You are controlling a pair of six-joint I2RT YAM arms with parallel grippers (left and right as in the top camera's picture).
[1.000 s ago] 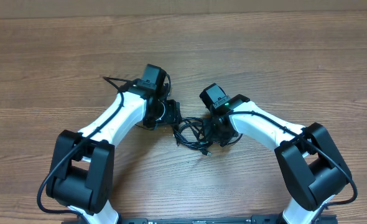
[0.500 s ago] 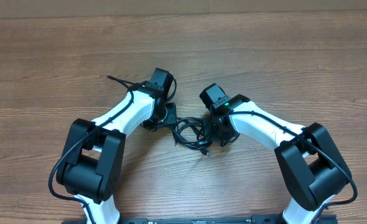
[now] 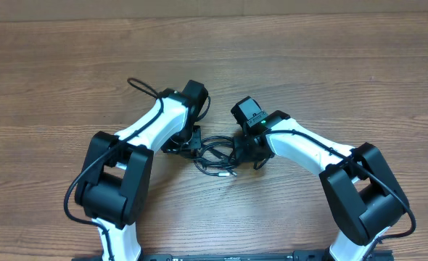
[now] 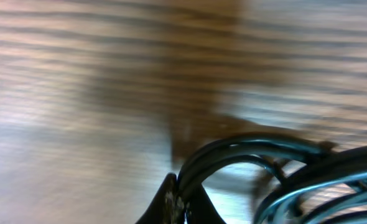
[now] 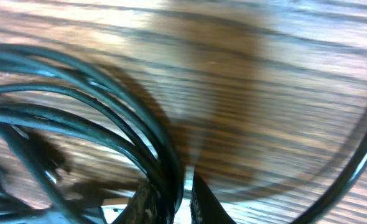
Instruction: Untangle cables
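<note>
Black, glossy, thin round cords: the cables point(image 3: 215, 154) are heaped in tangled loops on the wood-grain table point(image 3: 308, 72), between both arms. The left gripper point(image 4: 182, 198) is pinched on one loop and the right gripper point(image 5: 173, 202) is clamped over several strands. Risk, as judged: knots may be tightened by opposed pulling, and the slick strands may slip free.

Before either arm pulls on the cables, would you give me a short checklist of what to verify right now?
1. Left gripper gripping the cables: ok, strands run into its grip.
2. Right gripper gripping the cables: ok, strands are pinched in its grip.
3. Cables separated: not ok, bunched in one tangle between the grippers.
4. Each gripper on a different cord: cannot tell.
5. Left wrist view sharp: not ok, blurred.
</note>
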